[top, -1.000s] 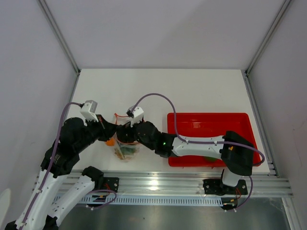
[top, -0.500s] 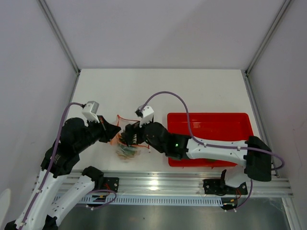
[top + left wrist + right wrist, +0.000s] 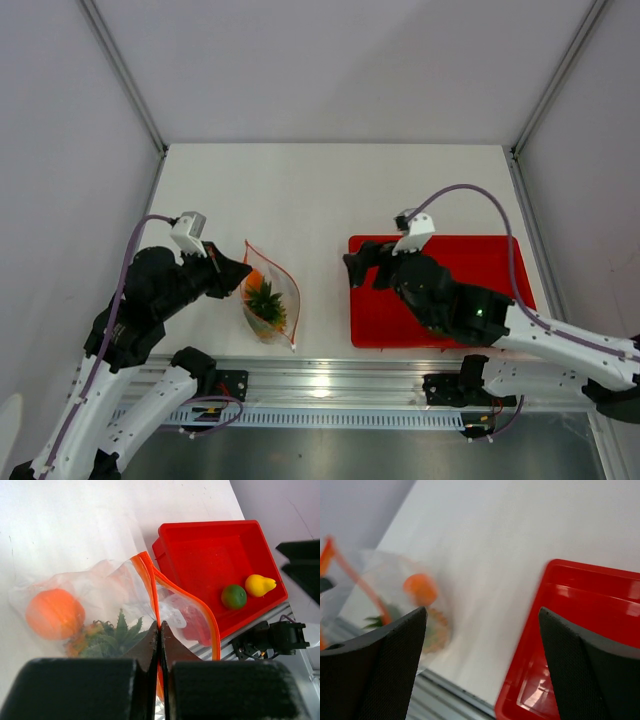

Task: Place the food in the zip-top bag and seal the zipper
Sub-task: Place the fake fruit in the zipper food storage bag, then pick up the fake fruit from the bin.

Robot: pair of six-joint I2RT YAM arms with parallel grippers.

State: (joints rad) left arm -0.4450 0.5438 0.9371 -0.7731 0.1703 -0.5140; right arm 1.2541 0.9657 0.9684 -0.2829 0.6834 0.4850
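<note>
Zip-top bag (image 3: 283, 283): lies lower left of centre in the top view, just right of the left gripper (image 3: 238, 273), pineapple (image 3: 266, 300) and orange ball (image 3: 54, 614) inside. Left gripper: clamps its zipper (image 3: 150, 580). Right gripper (image 3: 353, 270): gapes wide over the red tray (image 3: 480, 262).

zip-top bag (image 3: 284, 286) left of tray (image 3: 490, 260) | pineapple (image 3: 266, 300) in bag | pear (image 3: 259, 585) beside lime (image 3: 234, 596) in tray

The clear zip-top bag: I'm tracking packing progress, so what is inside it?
Inside the clear plastic zip-top bag are an orange toy ball and a pineapple with green leafy crown. Anything beneath the leaves is hidden.
</note>
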